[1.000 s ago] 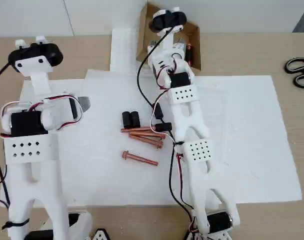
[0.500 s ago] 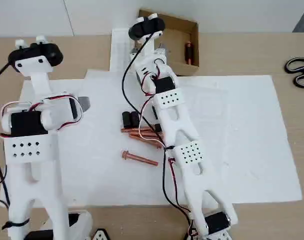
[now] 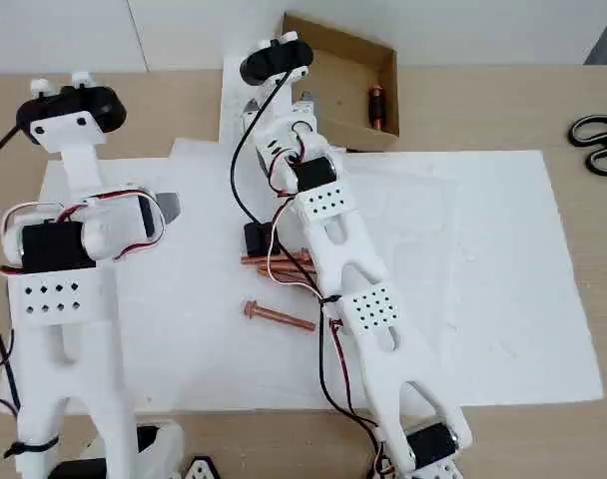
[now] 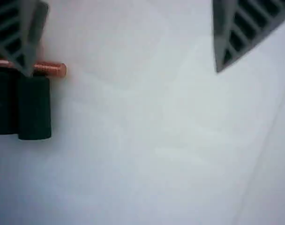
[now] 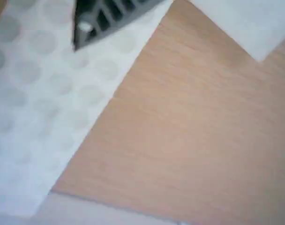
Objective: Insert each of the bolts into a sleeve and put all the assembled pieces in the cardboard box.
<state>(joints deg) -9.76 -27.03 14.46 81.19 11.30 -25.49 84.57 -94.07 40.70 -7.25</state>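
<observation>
The left gripper (image 4: 123, 70) has its two fingers (image 4: 245, 28) spread wide, with nothing between them. It hangs over the white sheet (image 3: 483, 259) on the left side. Close to one finger lie two black sleeves (image 4: 27, 108), side by side, with the tip of a bolt (image 4: 51, 69) poking out behind them. A few more bolts (image 3: 269, 261) lie in the middle of the sheet, partly under the right arm, and one lies alone a little nearer. The right gripper (image 3: 274, 100) is at the far side, just left of the box (image 3: 391, 85), above the bare table (image 5: 189, 131). I cannot tell if it is wide or closed. One finished piece (image 3: 375, 105) lies in the box. So I think a new piece is about to be started. Next, one gripper must come down and pinch a sleeve. The other must pick up a bolt and line it up straight with the hole.
</observation>
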